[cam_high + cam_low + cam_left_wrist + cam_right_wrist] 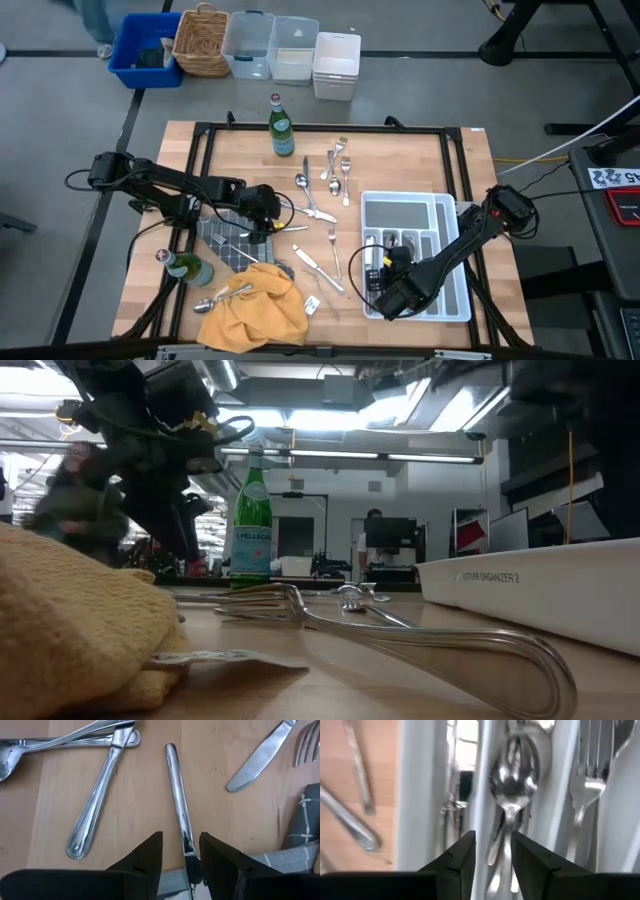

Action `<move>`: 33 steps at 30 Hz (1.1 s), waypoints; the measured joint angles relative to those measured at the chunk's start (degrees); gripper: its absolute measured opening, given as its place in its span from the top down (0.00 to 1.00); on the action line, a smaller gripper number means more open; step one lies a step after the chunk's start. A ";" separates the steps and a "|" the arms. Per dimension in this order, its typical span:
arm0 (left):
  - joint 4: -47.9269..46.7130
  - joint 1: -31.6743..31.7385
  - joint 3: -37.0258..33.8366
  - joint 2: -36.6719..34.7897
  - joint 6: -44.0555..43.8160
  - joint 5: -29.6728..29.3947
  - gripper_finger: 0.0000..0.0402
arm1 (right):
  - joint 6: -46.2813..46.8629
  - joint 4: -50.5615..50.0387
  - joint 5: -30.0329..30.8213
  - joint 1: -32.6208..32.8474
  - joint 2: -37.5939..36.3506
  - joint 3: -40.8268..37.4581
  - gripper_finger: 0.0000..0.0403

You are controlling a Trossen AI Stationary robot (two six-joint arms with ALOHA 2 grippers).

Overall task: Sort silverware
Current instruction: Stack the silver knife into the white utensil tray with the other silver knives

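My right gripper [385, 297] sits over the white divided tray [455, 300], jaws parted, nothing pinched. In my right wrist view a spoon [512, 785] lies in the slot straight ahead, loose between the fingers [457, 865]; the next slot holds forks [585, 790]. The tray's upper cross compartment looks bare.

My left gripper [268, 212] is low at table centre, released, jaws straddling a knife [179, 805] without gripping it; the blade end rests on the grey checked cloth [225, 240].

More silverware [335, 165] is scattered loose on the wood. One spoon [215, 298] lies by the yellow towel [255, 305]. Green bottles: one [281, 125] at the far edge, one [185, 268] at left. Bins and a basket [201, 40] are on the floor beyond; I cannot tell their contents.
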 joint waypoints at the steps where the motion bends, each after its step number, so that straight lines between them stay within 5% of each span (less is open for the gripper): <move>1: 0.28 -0.16 0.00 0.28 0.00 0.00 0.71 | -0.01 -0.53 0.99 0.00 -0.26 0.31 0.70; 13: 1.09 -4.67 0.15 9.60 -0.72 -3.00 0.71 | -0.01 -3.76 6.45 -0.02 -0.32 4.53 0.70; 24: 0.51 -4.64 0.24 11.05 -0.76 -6.19 0.71 | -0.01 -3.72 6.42 -0.02 -0.32 4.55 0.70; 33: 0.30 -4.53 0.33 13.19 -2.25 -6.15 0.90 | -0.04 -3.67 6.40 -0.02 -0.32 4.55 0.70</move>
